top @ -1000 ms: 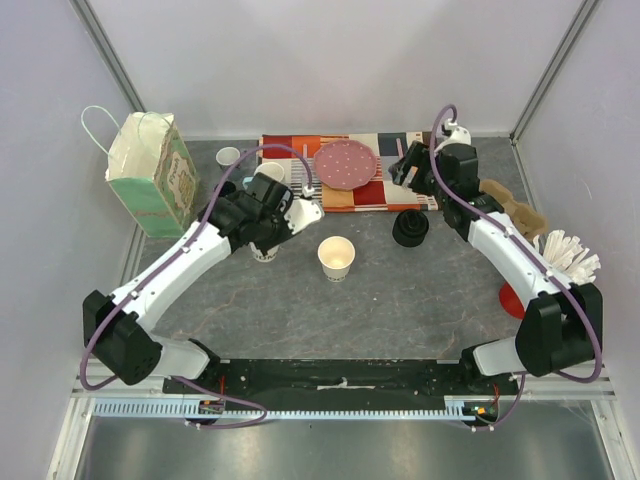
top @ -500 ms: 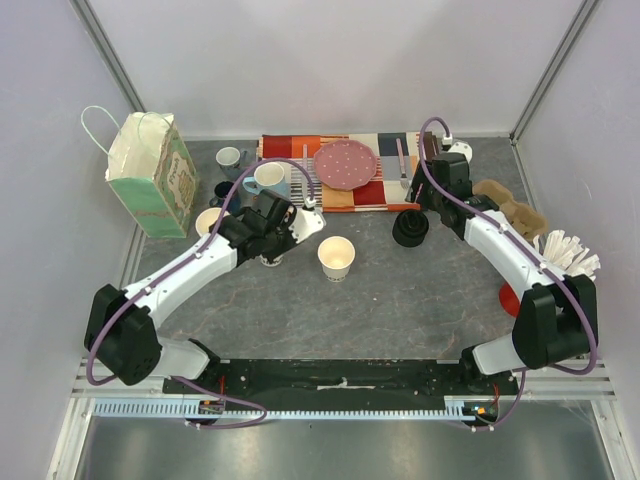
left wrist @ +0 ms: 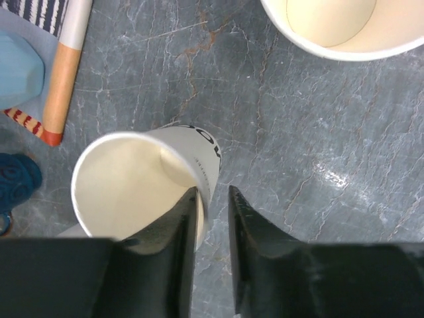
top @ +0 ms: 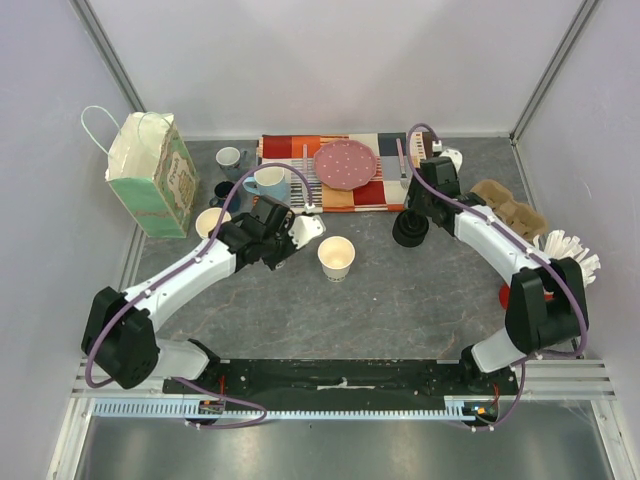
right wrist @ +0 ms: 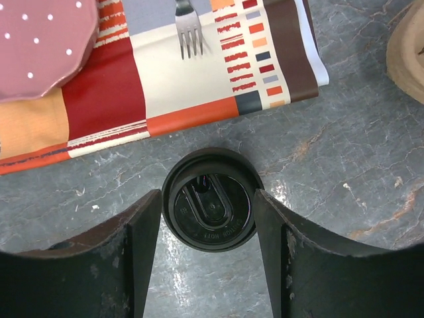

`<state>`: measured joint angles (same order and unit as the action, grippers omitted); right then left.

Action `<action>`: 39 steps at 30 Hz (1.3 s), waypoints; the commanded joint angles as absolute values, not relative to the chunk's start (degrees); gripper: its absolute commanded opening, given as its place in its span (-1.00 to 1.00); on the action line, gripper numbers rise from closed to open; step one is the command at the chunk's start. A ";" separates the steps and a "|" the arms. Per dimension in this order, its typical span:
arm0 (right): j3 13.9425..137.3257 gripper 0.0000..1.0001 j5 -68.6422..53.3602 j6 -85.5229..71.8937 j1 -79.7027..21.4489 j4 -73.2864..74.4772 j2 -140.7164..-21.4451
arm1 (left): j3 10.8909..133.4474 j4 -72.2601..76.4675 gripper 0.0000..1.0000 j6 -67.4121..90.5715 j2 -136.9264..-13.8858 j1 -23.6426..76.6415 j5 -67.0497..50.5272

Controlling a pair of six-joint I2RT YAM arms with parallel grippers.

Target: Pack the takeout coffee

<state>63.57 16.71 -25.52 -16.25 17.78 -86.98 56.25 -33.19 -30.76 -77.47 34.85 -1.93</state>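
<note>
Right gripper (right wrist: 209, 199) has dropped from placemat (right wrist: 199, 73) toward black lid (right wrist: 211, 207), jaws apart, contact unclear; left gripper (left wrist: 212, 195) has loosened, fingers parted across rim of paper cup (left wrist: 132, 185); you look mid-release; second cup (top: 336, 257) near, unlidded; overhead view hides first cup beneath left gripper.

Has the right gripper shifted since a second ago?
Yes. In the top view the right gripper has moved from over the striped placemat down toward the bottom of the picture, and it is now nearing the black lids, jaws open.
</note>
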 commanded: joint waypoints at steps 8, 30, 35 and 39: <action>69.52 0.16 22.94 -27.07 -19.60 18.54 -93.60 | 61.34 -37.43 0.16 -28.22 -72.51 34.63 3.69; 85.07 -0.25 37.01 -28.65 -25.22 33.22 -109.33 | 64.86 -41.31 0.18 -28.65 -70.22 34.37 5.45; 85.96 -0.34 35.07 -28.48 -25.31 34.01 -110.21 | 64.86 -41.83 0.18 -28.83 -70.22 34.37 5.19; 84.56 -0.33 36.12 -28.39 -25.93 34.63 -108.82 | 65.13 -42.19 0.18 -29.09 -70.49 34.37 5.10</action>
<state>83.53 34.46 -28.69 -25.26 32.71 -109.78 63.51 -41.74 -29.82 -71.72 34.48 5.48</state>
